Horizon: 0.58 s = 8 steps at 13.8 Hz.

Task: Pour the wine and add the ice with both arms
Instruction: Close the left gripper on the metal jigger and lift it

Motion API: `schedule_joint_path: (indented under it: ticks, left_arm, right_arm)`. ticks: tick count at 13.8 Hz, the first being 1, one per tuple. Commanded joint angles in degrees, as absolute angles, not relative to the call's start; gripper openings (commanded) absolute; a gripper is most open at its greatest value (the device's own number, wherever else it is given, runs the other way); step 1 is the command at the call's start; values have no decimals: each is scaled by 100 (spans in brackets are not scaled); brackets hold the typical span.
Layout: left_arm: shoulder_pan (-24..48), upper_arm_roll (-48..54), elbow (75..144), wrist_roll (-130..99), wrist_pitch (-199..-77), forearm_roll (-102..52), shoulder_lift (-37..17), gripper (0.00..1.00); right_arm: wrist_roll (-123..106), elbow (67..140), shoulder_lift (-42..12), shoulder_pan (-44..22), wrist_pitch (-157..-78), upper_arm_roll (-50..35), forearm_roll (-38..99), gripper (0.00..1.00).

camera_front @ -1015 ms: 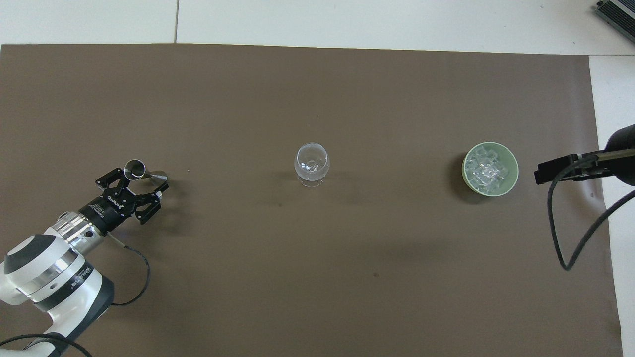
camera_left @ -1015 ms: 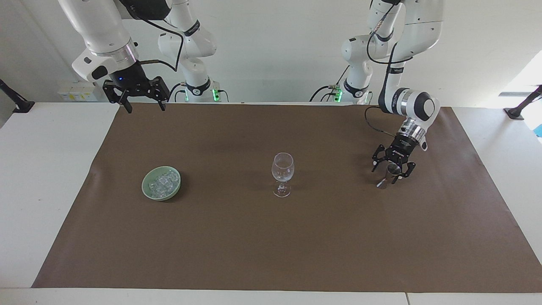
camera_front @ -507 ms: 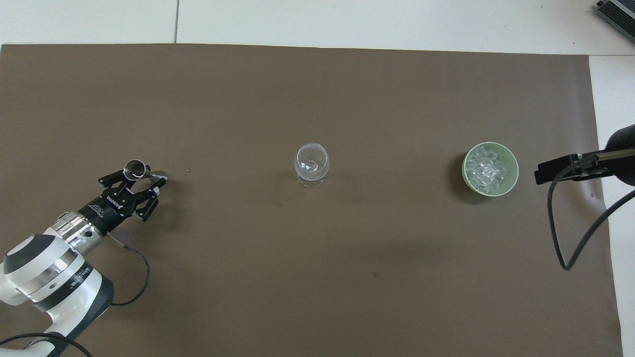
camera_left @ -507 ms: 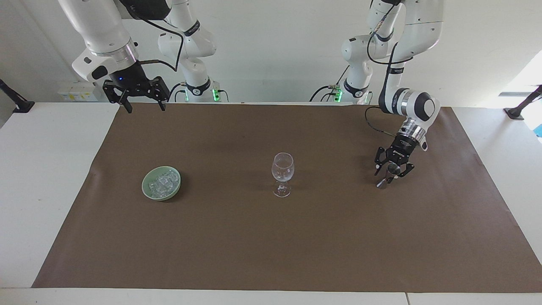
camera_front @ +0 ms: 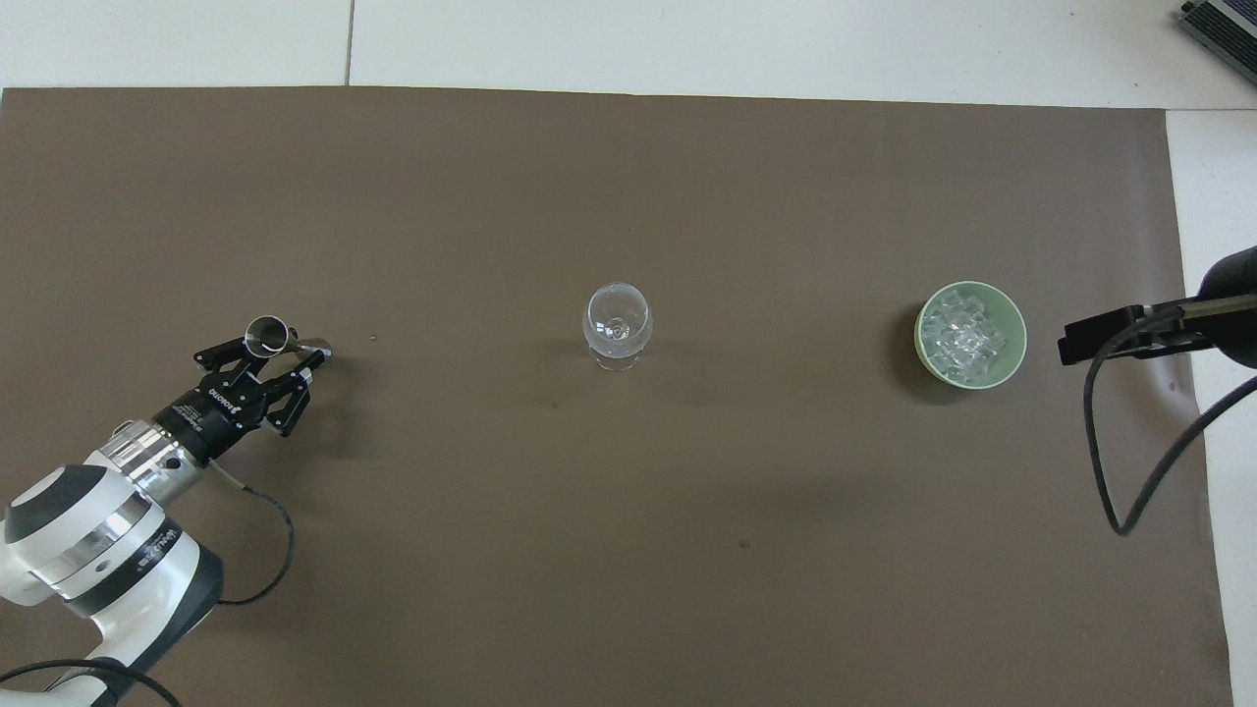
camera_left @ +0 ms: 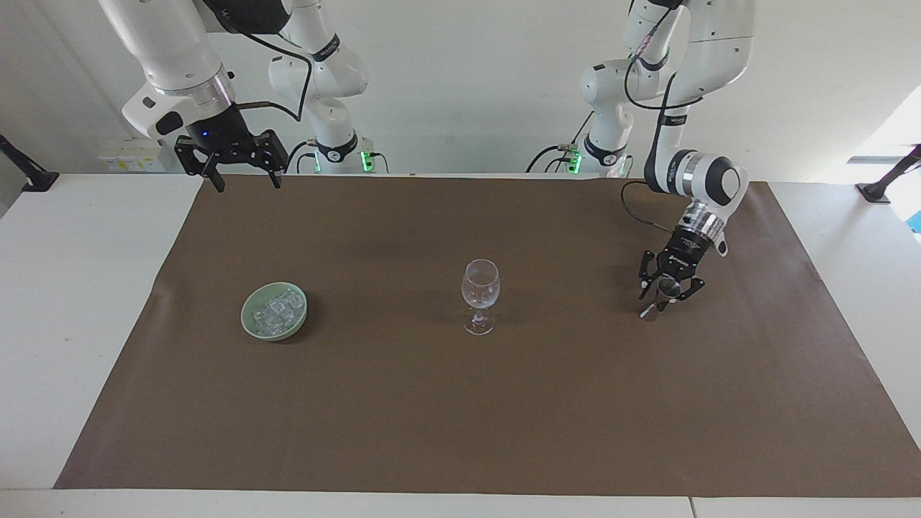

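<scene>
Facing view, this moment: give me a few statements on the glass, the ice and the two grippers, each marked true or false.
1. The wine glass stands upright at the middle of the mat and looks empty. True.
2. The ice is in the wine glass. False: it lies heaped in the green dish, toward the right arm's end of the table.
3. The left gripper is down at the small metal jigger, toward the left arm's end. True.
4. The right gripper grips the green dish. False: it hangs open and empty, raised over the mat's edge by the robots, where that arm waits.
</scene>
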State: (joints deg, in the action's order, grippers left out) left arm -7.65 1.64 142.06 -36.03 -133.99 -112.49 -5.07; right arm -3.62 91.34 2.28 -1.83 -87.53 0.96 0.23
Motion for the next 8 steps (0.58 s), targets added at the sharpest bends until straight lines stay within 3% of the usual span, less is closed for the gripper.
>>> schedule_joint_path:
  ticks: [1,5,8]
  left_arm:
    - [-808,141,14142,-3524,-13307,-11373,-589,37]
    - [-826,141,14142,-3533,-13307,-11373,-642,27]
    - [-826,141,14133,-3525,-13315,-11373,-642,25]
  right_arm:
    - [-510,9193,316,-114,-8684,44,-18,100]
    - [-510,9193,308,-114,-8684,44,-18,100]
    - [-510,9193,316,-114,-8692,44,-18,100]
